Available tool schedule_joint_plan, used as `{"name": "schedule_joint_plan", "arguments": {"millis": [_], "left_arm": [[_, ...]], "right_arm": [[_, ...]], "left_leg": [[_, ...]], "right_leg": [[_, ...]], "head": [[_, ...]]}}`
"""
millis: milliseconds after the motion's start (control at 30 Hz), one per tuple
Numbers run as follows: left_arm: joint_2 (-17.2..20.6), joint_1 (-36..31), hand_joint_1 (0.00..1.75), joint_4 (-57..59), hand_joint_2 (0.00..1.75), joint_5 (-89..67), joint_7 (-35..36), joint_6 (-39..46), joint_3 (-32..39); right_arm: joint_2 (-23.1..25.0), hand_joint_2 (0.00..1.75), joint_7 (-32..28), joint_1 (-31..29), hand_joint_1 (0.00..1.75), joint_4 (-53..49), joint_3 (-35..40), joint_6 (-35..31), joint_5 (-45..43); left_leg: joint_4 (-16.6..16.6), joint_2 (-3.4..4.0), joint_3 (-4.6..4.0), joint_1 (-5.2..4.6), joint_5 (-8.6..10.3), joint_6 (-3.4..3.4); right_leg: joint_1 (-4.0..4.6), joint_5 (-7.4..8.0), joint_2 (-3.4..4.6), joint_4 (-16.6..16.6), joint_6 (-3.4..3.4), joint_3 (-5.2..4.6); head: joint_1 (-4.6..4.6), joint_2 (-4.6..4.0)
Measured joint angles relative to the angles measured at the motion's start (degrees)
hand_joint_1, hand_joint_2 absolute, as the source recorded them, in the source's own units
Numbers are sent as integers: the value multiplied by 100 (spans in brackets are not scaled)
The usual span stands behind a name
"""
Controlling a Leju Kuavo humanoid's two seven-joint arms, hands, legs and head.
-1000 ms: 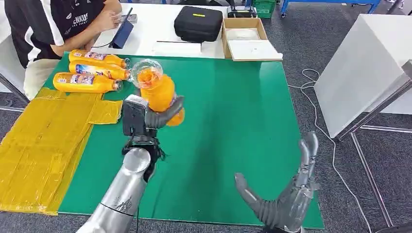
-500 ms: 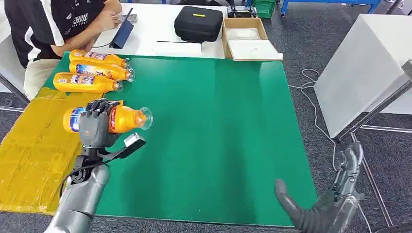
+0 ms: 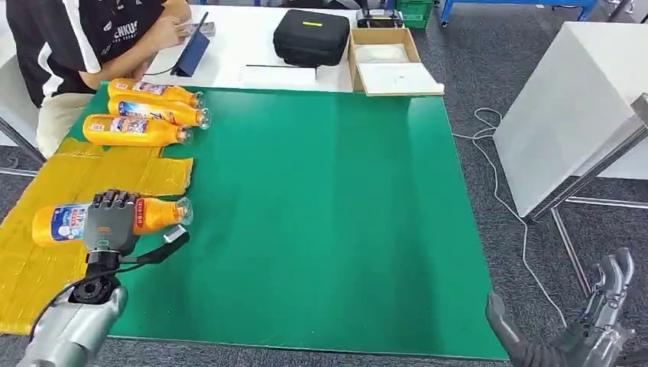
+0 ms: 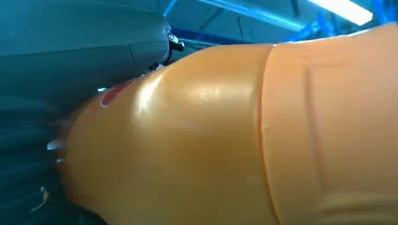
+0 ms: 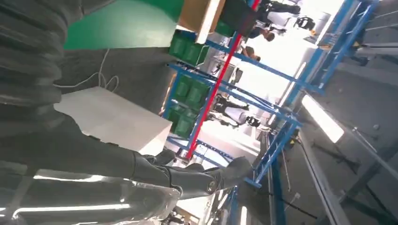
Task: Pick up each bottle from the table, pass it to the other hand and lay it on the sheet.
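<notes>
My left hand (image 3: pixel 111 222) grips an orange bottle (image 3: pixel 157 213) lying sideways over the yellow sheet (image 3: pixel 46 199) at the table's left side, its cap end toward the green mat. Close up, the orange bottle (image 4: pixel 225 140) shows in the left wrist view against the dark fingers (image 4: pixel 28 154). Three more orange bottles (image 3: pixel 134 130) lie side by side at the mat's far left corner. My right hand (image 3: pixel 581 332) hangs off the table's front right corner, fingers apart and holding nothing; its fingers (image 5: pixel 187 176) appear spread in the right wrist view.
A person (image 3: pixel 92 38) sits at the far left behind the bottles. A black case (image 3: pixel 312 36) and a cardboard box (image 3: pixel 390 61) stand on the white table beyond the green mat (image 3: pixel 336 214). A white table (image 3: pixel 581 99) stands to the right.
My left hand has carried the bottle left and toward me, from the mat's edge to over the yellow sheet. My right hand has dropped lower and farther right, off the table.
</notes>
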Motion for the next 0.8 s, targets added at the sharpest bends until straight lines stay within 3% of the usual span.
{"name": "schedule_joint_plan", "arguments": {"millis": [533, 567, 600, 800], "left_arm": [[140, -366, 175, 988, 175, 7, -85, 9, -131], [140, -366, 59, 1009, 175, 7, -85, 9, -111], [138, -366, 0, 1029, 175, 7, -85, 9, -72], [120, -377, 0, 1162, 175, 4, -48, 9, 107]], "right_arm": [[-223, 175, 107, -1, 0, 210, 112, -96, -61], [-247, 175, 105, -19, 0, 243, 138, -105, -79], [-282, 175, 105, -47, 0, 277, 168, -122, -98], [-406, 175, 173, -226, 0, 461, 337, -188, -151]], "left_leg": [[0, -1, -1, -1, 0, 1], [0, -1, -1, -1, 1, 1], [0, -1, -1, -1, 1, 1], [0, -2, -1, 0, 1, 1]], "right_leg": [[-1, 1, -1, 0, 1, 4], [-1, 1, 0, 1, 1, 3], [-1, 1, 0, 0, 1, 3], [0, 1, -1, 1, 1, 3]], "head": [[-2, 0], [0, 0], [-4, 0], [0, 0]]}}
